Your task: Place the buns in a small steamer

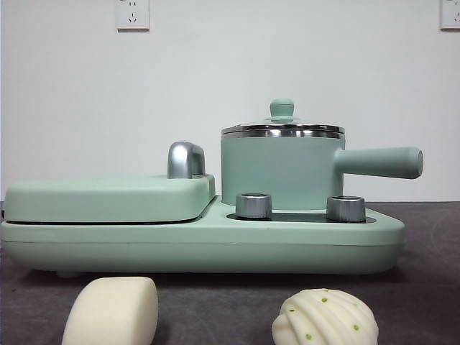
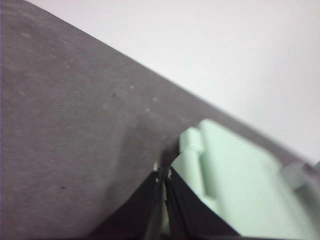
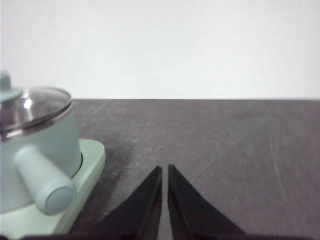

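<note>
Dark grey table (image 1: 431, 287) carrying a mint-green cooker base (image 1: 201, 248), which rests directly on the table surface and spans most of the width in the front view. Nearer the camera, two buns lie on the table just in front of the base and apart from each other: a smooth cream bun (image 1: 111, 310) and a ridged, green-specked bun (image 1: 325, 318).

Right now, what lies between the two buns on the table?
Nothing: in the front view only bare dark table separates the smooth bun from the ridged bun.
</note>
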{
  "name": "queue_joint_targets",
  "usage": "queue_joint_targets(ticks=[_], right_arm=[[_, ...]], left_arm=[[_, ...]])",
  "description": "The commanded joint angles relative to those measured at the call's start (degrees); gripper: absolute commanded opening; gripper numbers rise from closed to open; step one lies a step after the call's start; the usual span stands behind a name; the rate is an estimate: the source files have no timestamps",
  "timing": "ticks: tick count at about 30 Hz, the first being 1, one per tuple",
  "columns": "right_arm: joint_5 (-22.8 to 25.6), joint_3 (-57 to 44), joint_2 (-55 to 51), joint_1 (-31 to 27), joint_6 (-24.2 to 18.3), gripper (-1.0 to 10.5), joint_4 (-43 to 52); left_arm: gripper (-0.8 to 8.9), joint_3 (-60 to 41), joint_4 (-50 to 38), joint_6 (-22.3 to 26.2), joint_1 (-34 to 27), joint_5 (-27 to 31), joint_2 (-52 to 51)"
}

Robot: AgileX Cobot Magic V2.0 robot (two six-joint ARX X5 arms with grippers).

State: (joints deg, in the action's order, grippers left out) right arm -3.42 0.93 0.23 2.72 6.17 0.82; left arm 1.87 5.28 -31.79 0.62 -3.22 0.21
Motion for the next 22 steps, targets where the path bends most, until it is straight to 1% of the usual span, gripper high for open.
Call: queue_joint_targets(ticks=[1,4,5,10,13,16,19,22], right_arm=[[0.46,-0.17,-0.02,0.09,10.38,0.2,0.35],[0.31,-0.13,-0.02,0.15,14.91,0.2,0.46],[0.11,-0.07,-0.02,0.15,15.34,0.2,0.52],[-0.22,1.57,-0.02,0.15,15.50,0.2,2.62],[-0.46,4.04,0.00,0.15,15.50,0.1,3.41],[-1.20,7.43,0.07,0.15,15.50,0.1,2.78],[-1.27,11.89,1.27,0.15,15.45,0.1,0.17],[-1.81,17.22,3.58,0.15,15.23,0.1,-3.76]], left_arm=[[0.16,-1.07,-2.32,-8.79,0.04,-0.22,-0.02],[0.16,-1.07,-5.03,-8.94,0.04,-0.22,-0.02],[0.16,-1.07,-6.12,-8.94,0.04,-0.22,-0.02],[0.15,-1.05,-14.58,-8.92,0.04,-0.46,-0.02],[0.15,-0.44,-17.05,-8.79,0.04,-1.18,-0.02],[0.15,1.11,-16.68,-8.79,0.04,-2.58,0.11],[0.16,3.89,-14.82,-8.63,0.15,-3.21,0.57],[0.16,8.66,-10.23,-6.32,0.15,-3.21,2.12]])
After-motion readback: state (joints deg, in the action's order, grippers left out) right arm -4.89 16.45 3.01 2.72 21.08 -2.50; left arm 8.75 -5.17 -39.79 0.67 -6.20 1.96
